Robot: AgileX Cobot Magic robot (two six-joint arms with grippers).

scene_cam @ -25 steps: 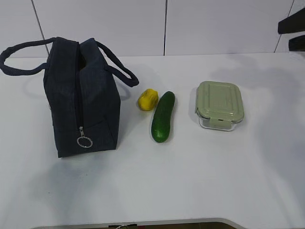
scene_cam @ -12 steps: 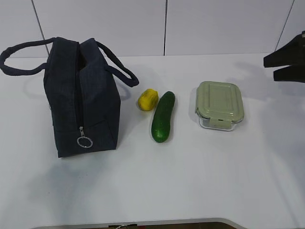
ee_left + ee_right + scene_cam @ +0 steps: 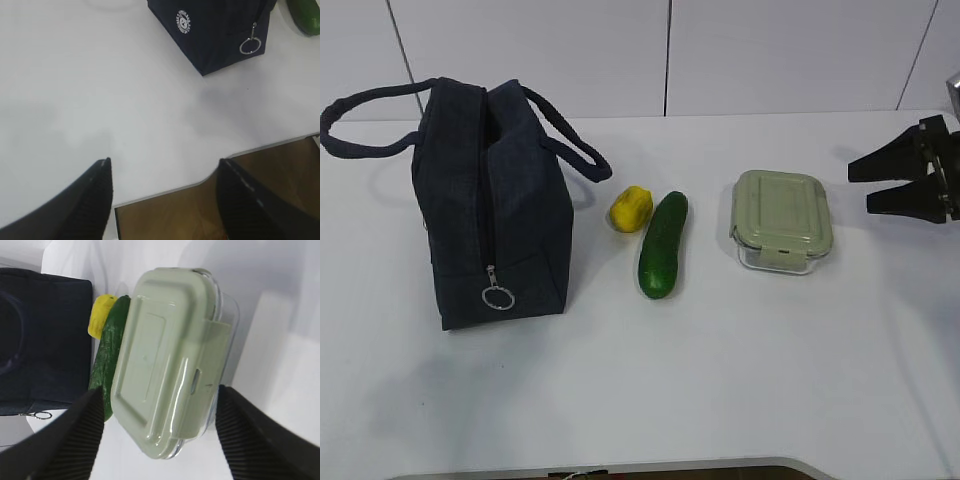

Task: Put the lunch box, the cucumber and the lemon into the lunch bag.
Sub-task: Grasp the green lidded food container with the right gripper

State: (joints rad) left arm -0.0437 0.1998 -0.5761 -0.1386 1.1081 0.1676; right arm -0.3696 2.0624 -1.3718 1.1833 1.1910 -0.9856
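Four task things stand in a row across the white tabletop [image 3: 740, 380], all nearer its far edge than its near one. The lunch bag [image 3: 490, 205] stands upright toward the left edge, its top gaping a little, its two looped handles hanging to either side and the silver ring pull [image 3: 498, 298] low on the end that faces the near edge. Just to its right lies the lemon [image 3: 631, 208], touching or nearly touching the far half of the cucumber [image 3: 662, 245], which lies pointing from the far edge toward the near one. Right of the cucumber, well apart from it, sits the lunch box [image 3: 782, 220], flat on its base with the sage-green lid clipped on.

The right gripper [image 3: 865, 183] hovers off the right side of the lunch box, apart from it, its jaws spread wide and holding nothing; in the right wrist view the box fills the gap ahead of its fingers [image 3: 65, 440]. The left gripper [image 3: 164, 192] hangs over the near-left edge of the tabletop, well apart from the bag, jaws likewise spread and empty.
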